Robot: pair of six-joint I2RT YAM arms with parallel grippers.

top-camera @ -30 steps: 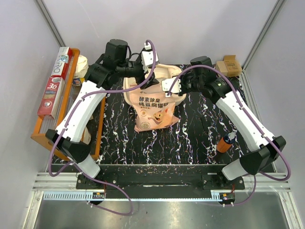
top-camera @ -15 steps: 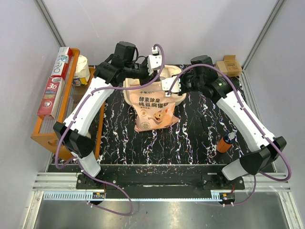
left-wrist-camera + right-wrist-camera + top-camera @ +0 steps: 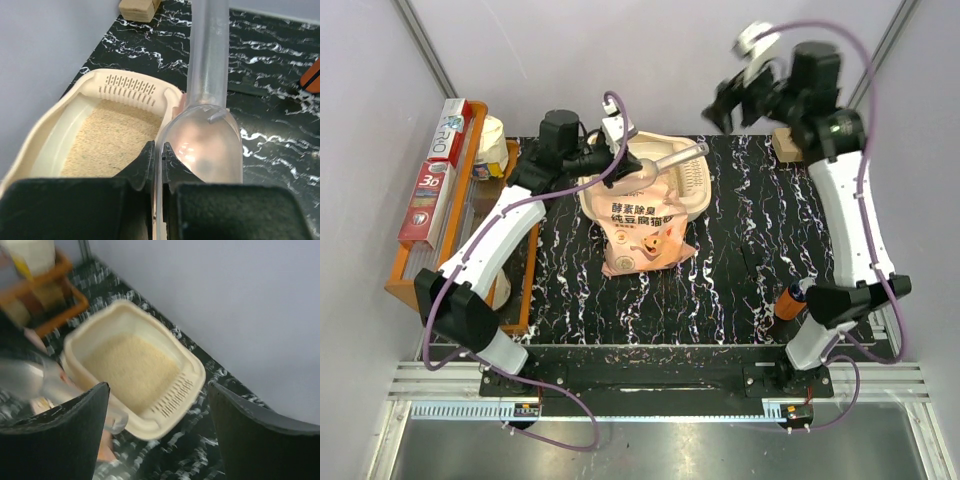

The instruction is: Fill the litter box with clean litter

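Scoop poised at the litter box [image 3: 60, 107]!
Left tool [image 3: 159, 150] pinches the clear scoop [image 3: 205, 145] by its rim just behind the bag [image 3: 640, 225], over the box, where clean litter [image 3: 115, 135] covers the floor; right tool [image 3: 156, 390] hangs spread, high above.

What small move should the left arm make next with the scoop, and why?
Probably dip the clear scoop into the litter. The left gripper pinches its rim, the scoop looks empty, and the litter sits well below the rim of the litter box.
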